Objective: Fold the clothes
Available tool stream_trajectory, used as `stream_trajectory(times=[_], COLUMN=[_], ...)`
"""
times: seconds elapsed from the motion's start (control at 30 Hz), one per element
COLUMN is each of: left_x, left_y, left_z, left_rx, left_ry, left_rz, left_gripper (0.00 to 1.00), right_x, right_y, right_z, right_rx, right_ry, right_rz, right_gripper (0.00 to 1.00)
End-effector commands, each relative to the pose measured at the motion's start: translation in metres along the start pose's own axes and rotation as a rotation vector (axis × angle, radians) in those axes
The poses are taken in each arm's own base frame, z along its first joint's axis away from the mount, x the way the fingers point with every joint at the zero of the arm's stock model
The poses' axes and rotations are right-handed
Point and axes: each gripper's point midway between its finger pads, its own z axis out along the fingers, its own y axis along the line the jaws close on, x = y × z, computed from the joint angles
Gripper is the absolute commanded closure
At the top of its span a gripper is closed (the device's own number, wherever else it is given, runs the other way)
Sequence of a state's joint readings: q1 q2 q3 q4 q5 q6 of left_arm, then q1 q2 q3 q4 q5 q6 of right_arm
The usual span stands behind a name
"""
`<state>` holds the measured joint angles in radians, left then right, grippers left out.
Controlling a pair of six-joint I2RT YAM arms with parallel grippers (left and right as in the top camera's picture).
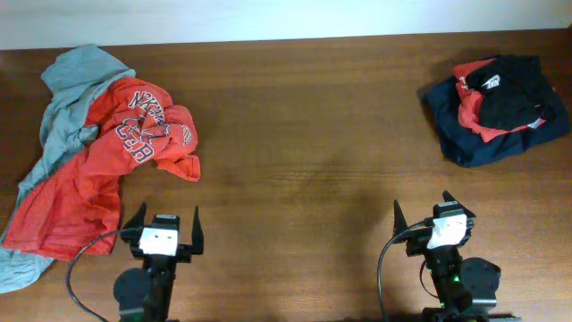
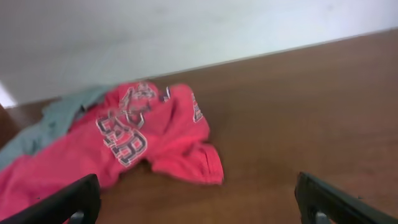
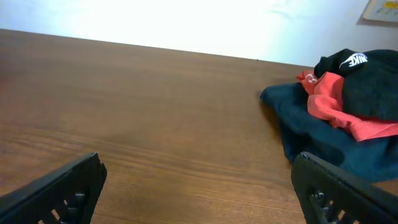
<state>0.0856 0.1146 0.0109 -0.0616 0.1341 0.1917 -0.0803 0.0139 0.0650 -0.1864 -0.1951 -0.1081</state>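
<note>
The fingers of the left gripper (image 1: 169, 215) and the right gripper (image 1: 423, 207) are spread apart, with nothing held. A crumpled red T-shirt (image 1: 98, 170) is heaped with a grey garment (image 1: 71, 89) at the far left of the table (image 1: 304, 134). It is judged light, limp and prone to bunching, and is best pinched at the near hem corners. Folded dark clothes (image 1: 487, 134) lie far right.

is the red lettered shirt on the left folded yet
Not folded: the red shirt lies crumpled and twisted over a grey garment, sleeve flopped out.
</note>
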Motion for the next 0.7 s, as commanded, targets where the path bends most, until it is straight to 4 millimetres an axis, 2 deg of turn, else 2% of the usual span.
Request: stream_trajectory(times=[0.0, 0.13, 0.67], left_x=[-0.008, -0.019, -0.02], left_y=[0.003, 0.007, 0.006], left_z=[-0.003, -0.008, -0.008], left_rx=[-0.015, -0.038, -0.028], left_ry=[-0.04, -0.088, -0.096], left_rz=[0.018, 0.023, 0.016], left_gripper=[0.01, 0.01, 0.01], right_x=[0.002, 0.002, 0.002], right_y=[0.0, 0.0, 0.0], right_z=[0.0, 0.0, 0.0], right_rx=[0.005, 0.005, 0.005], right_ry=[0.001, 0.001, 0.001], right_rz=[0.004, 0.004, 0.004], right_gripper=[0.02, 0.01, 0.01])
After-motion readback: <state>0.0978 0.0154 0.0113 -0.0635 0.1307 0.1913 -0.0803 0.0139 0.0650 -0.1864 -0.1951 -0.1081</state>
